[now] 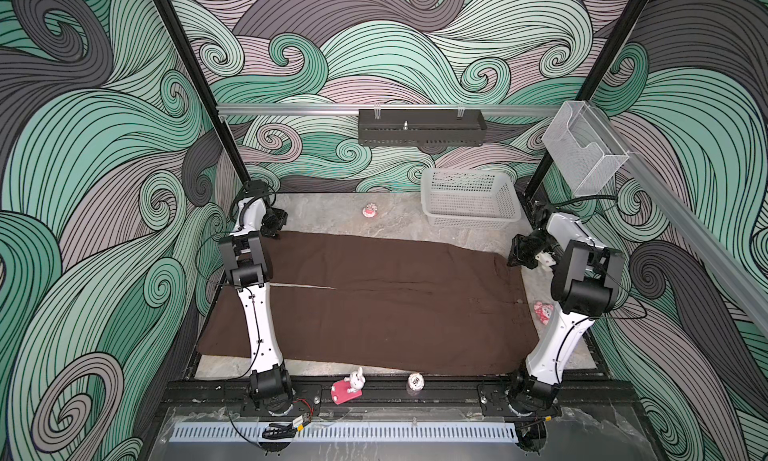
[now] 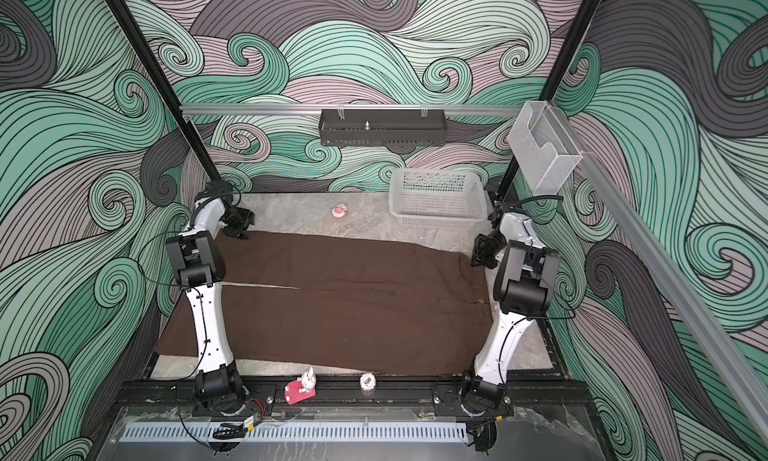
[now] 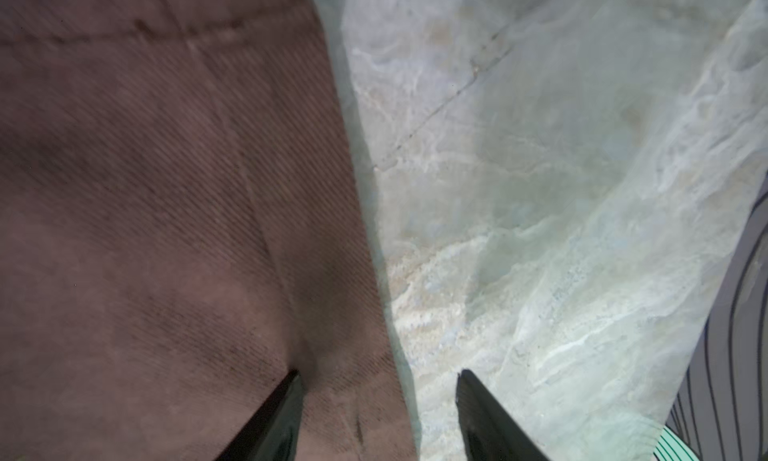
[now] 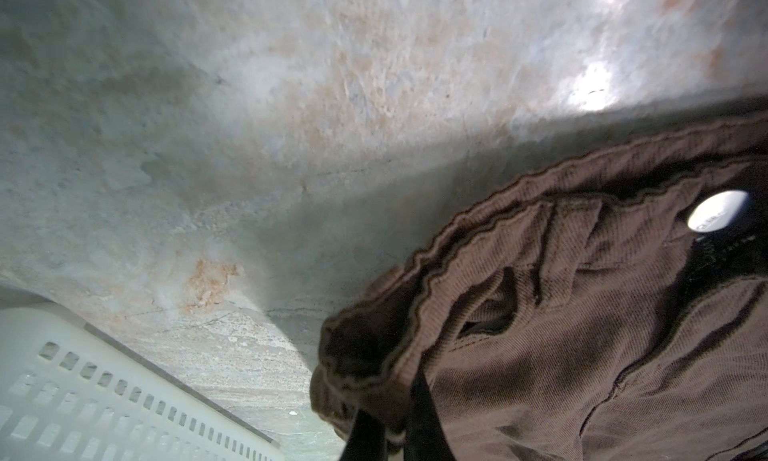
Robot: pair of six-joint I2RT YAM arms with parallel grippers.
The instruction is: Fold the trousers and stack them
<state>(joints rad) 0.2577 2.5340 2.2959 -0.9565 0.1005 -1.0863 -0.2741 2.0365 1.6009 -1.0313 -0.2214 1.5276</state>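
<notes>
The dark brown trousers (image 1: 374, 301) lie spread flat over most of the marble table (image 1: 324, 213), legs to the left and waistband to the right in both top views. My left gripper (image 3: 378, 373) is open at the far left corner of the cloth (image 1: 272, 230). One finger (image 3: 286, 400) rests on the cloth, the other stands over bare table, and the cloth's edge runs between them. My right gripper (image 4: 392, 413) is shut on the far corner of the waistband (image 1: 515, 260). A shiny button (image 4: 717, 216) shows on the waistband.
A white mesh basket (image 1: 469, 199) stands at the back right, close to the right gripper. Small toys sit at the back (image 1: 369, 210), at the right edge (image 1: 543, 312) and on the front rail (image 1: 349, 386), next to a round chip (image 1: 416, 382).
</notes>
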